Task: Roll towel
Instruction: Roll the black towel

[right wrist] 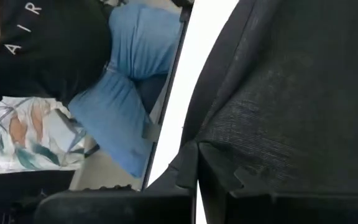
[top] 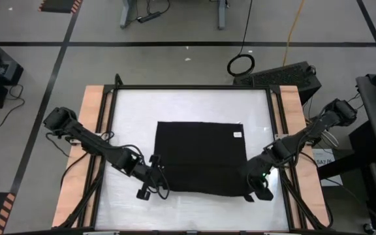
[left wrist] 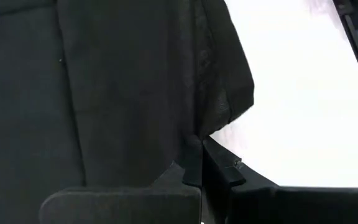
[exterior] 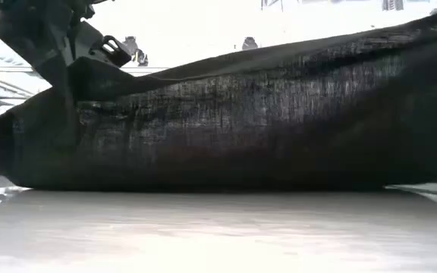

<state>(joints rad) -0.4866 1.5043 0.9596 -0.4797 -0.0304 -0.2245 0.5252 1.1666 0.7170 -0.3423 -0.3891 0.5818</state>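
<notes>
The black towel (top: 201, 156) lies spread on the middle of the white table (top: 129, 111), a small white tag (top: 237, 134) near its far right corner. Its near strip is raised into a rounded fold (exterior: 234, 121) whose underside rests on the tabletop. My left gripper (top: 155, 177) is shut on the towel's near left corner. My right gripper (top: 256, 184) is shut on the near right corner. My left gripper pinches the towel's near left corner (left wrist: 196, 138) between its two fingers, coming slanting down from the table's left. The corner is lifted off the table and the cloth runs away from the fingers in soft folds; the rest lies on the table. My right gripper pinches the towel's near right corner (right wrist: 205, 142) between its two fingers, slanting down from the table's right. The corner is raised and the cloth spreads away from the fingers, its far part flat on the table.
Bare white tabletop (top: 129, 196) shows left, right and beyond the towel. Wooden side rails (top: 93, 130) and a black frame border the table. A person in blue trousers (right wrist: 129, 74) sits beyond the table's edge. A cable coil (top: 240, 64) lies on the floor behind.
</notes>
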